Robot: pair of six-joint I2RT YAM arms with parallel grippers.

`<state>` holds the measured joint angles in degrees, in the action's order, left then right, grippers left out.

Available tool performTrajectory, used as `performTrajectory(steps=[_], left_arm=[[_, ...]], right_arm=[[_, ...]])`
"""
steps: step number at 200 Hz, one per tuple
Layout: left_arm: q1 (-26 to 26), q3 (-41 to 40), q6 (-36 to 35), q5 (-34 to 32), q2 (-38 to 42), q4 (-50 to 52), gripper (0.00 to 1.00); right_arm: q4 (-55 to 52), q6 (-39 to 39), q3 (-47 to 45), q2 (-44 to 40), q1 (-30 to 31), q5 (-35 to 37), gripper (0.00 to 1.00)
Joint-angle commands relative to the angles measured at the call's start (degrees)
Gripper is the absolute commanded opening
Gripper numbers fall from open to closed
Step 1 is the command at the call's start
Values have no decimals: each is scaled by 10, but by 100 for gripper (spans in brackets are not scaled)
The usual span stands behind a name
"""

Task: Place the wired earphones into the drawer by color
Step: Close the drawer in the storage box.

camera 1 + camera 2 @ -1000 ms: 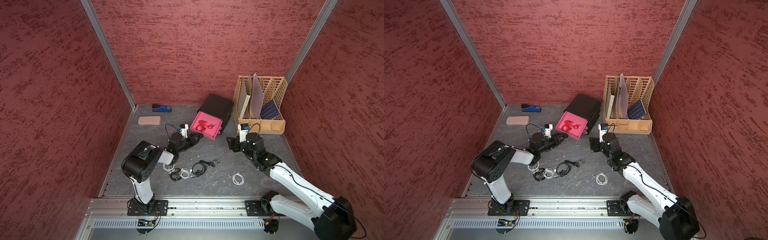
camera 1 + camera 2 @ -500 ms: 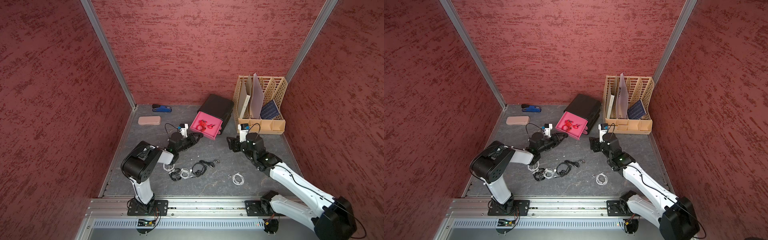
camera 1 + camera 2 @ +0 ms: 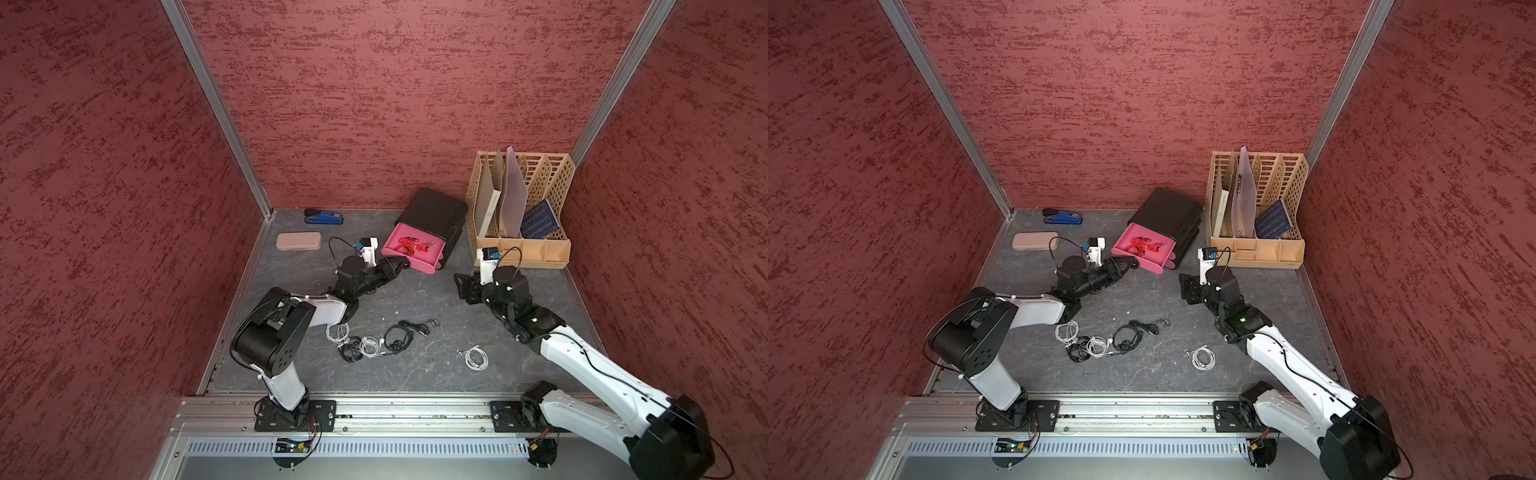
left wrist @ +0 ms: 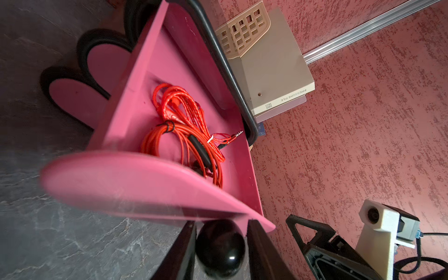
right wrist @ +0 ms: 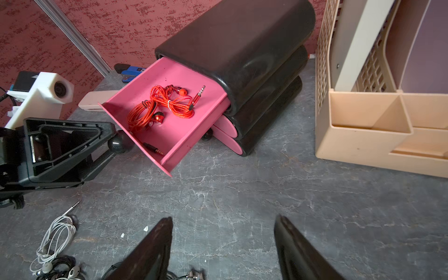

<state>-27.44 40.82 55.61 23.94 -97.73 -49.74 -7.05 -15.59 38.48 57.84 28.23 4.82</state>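
Drawer (image 5: 157, 75), glossy pink plastic, flat-floored, pulled out of a rounded black cabinet (image 5: 242, 48). Two red earphones (image 5: 167, 103), thin coiled cable bundles, lie inside, just beyond the left gripper (image 3: 401, 262), whose jaws clasp the drawer's round, shiny black knob (image 4: 219, 249). Right gripper (image 5: 223, 218): jaws spread wide, holding nothing, above the veined grey table (image 5: 242, 194). Tangled white and black earphones (image 3: 370, 345) lie near it.
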Motion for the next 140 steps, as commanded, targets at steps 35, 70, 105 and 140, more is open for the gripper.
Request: performTrajectory(steps=[35,70,105,140], left_arm=[[4,44,-16,8,-15,2,38],[9,65,-20,14,-28,11,38],[11,91,-23,21,-45,18,38],[13,120,-26,28,-67,27,38]], right_arm=[[11,4,-5,-13,-2,17,71],[11,4,-6,-16,-2,17,71],[11,4,-6,-19,-2,16,71],[9,4,-5,-21,-3,15,71]])
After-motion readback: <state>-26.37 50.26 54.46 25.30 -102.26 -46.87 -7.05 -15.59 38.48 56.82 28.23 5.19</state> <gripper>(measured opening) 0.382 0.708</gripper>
